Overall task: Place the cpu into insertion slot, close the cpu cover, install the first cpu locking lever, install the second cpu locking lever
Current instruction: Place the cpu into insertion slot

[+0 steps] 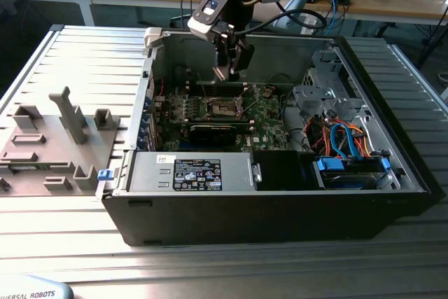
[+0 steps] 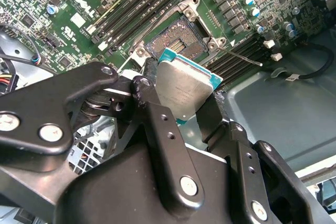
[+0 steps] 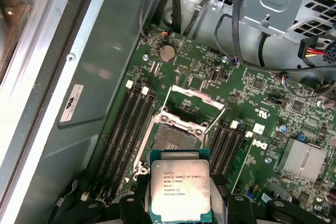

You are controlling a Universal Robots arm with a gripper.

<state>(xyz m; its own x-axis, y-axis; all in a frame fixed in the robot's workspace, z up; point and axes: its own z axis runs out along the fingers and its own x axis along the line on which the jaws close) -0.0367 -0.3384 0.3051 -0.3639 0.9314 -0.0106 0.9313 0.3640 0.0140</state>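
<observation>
My gripper (image 1: 229,68) hangs inside the open computer case, shut on the cpu (image 3: 179,187), a flat square chip with a silver-grey top. Black fingers (image 2: 151,95) clamp two opposite edges of the cpu (image 2: 185,85). The chip hovers level well above the insertion slot (image 3: 170,140), not touching it. The dark square insertion slot (image 2: 178,38) lies bare on the green board, seen in the exterior view at the board's middle (image 1: 225,108). The thin cpu cover (image 3: 194,97) stands swung up to the right of the slot in the exterior view. A thin locking lever (image 2: 244,57) sticks out free beside it.
Long memory slots (image 3: 123,129) flank the socket. A black card (image 1: 213,133) and the power supply (image 1: 192,173) lie toward the case front. A drive cage (image 1: 318,92) with coloured cables (image 1: 343,141) is at the exterior view's right. A grey fixture tray (image 1: 49,145) sits outside on the left.
</observation>
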